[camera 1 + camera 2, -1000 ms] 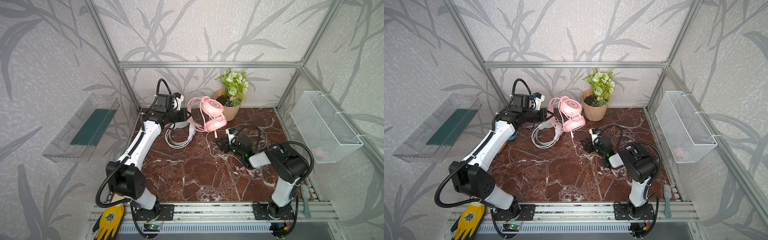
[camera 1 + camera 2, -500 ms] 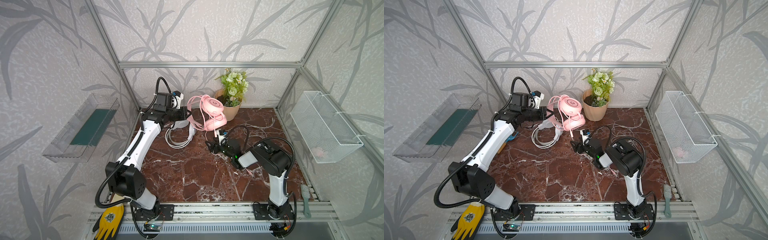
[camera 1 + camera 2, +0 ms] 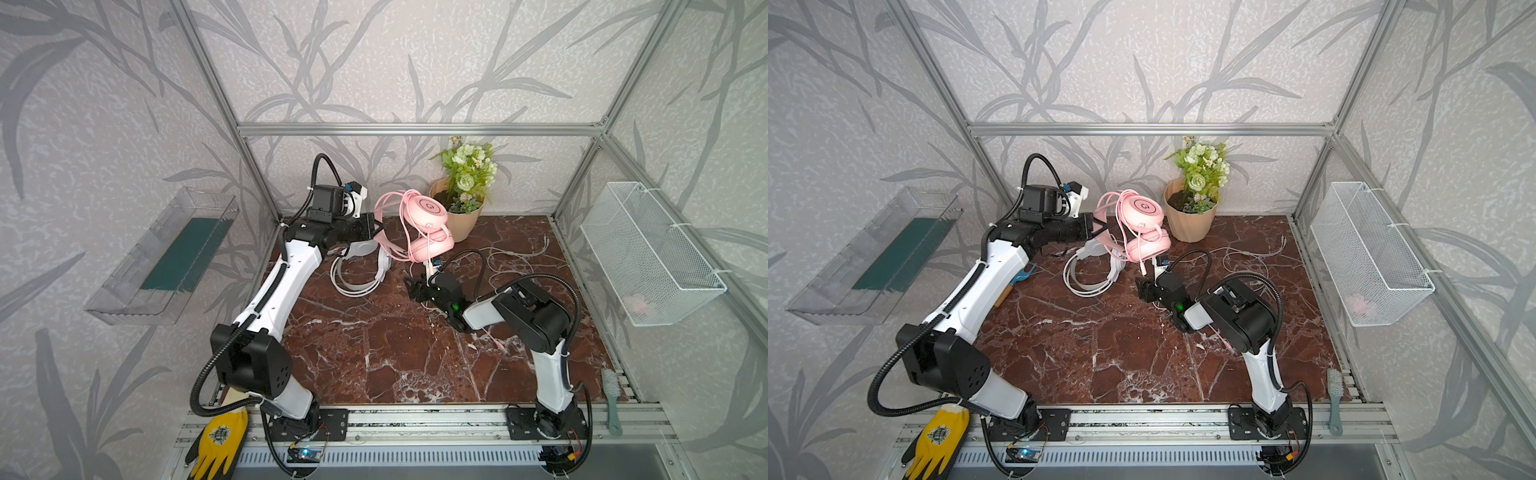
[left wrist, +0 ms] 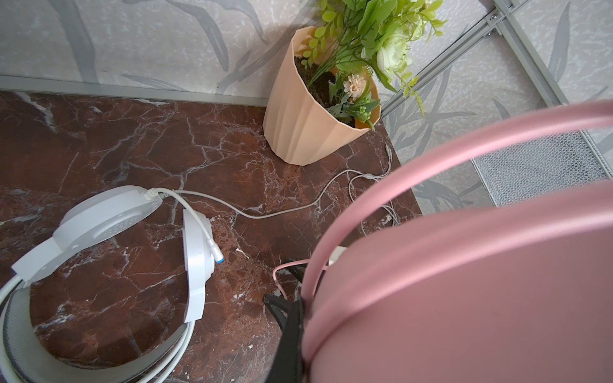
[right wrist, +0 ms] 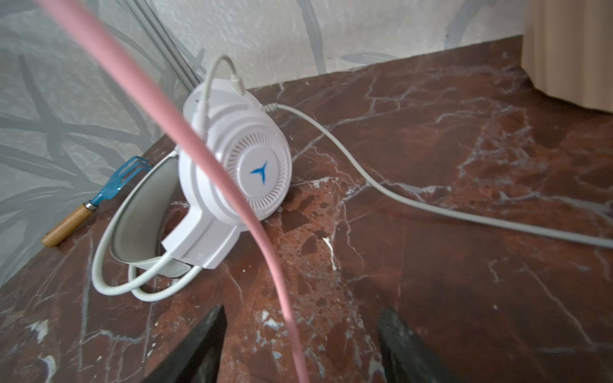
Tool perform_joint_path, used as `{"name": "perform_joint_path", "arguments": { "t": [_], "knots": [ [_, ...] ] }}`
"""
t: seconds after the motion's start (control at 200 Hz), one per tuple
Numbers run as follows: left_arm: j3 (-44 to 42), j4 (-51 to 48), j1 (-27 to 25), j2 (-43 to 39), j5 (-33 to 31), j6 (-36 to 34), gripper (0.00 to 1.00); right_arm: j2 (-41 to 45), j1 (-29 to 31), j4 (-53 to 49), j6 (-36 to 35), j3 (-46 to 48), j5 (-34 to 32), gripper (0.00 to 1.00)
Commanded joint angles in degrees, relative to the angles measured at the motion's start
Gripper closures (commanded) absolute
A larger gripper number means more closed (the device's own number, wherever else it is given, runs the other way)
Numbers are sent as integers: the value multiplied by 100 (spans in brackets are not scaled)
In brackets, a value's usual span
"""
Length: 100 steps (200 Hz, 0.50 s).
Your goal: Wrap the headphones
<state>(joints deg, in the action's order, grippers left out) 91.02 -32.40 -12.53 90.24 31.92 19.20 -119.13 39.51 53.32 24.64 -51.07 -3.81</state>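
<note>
**A:** Headphones: where are they?

**B:** The pink headset (image 3: 424, 210) hangs clear of the counter (image 3: 374, 353) at the back, just beside the flower pot (image 3: 461, 220). The white headset (image 3: 361, 270) lies on the counter below it and a little to the left, with one earcup propped on edge.

**A:** What holds the pink one?

**B:** The left end effector (image 3: 371, 227) is clenched on its headband. In the left wrist view the pink band fills the near side.

**A:** And the other arm?

**B:** The right end effector (image 3: 415, 286) sits low over the counter near the middle, in front of the pink headset. It is released, with its jaws wide apart. The pink cable (image 5: 232, 185) drops from above and passes between its fingers (image 5: 199, 341), nearer to one of them. I cannot tell whether it touches that one.

**A:** And the white lead?

**B:** The white cable (image 4: 262, 217) leaves the white earcup, runs across the counter toward the pot, and ends in loose loops on the right side.
</note>
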Motion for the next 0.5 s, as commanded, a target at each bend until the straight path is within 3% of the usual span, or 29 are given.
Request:
{"name": "perform_joint_path", "arguments": {
  "t": [0.0,0.15,0.31,0.495],
  "knots": [
    [284,147,14,-305,199,128,100,-71,66,-234,67,-140,-324,31],
    [284,145,23,-323,126,128,100,-104,75,-324,115,-108,-251,43],
    [293,137,36,-332,7,147,100,-91,84,-108,148,117,-77,73],
    [284,202,67,-331,-125,228,100,-75,141,234,127,395,153,88]
  ]
}}
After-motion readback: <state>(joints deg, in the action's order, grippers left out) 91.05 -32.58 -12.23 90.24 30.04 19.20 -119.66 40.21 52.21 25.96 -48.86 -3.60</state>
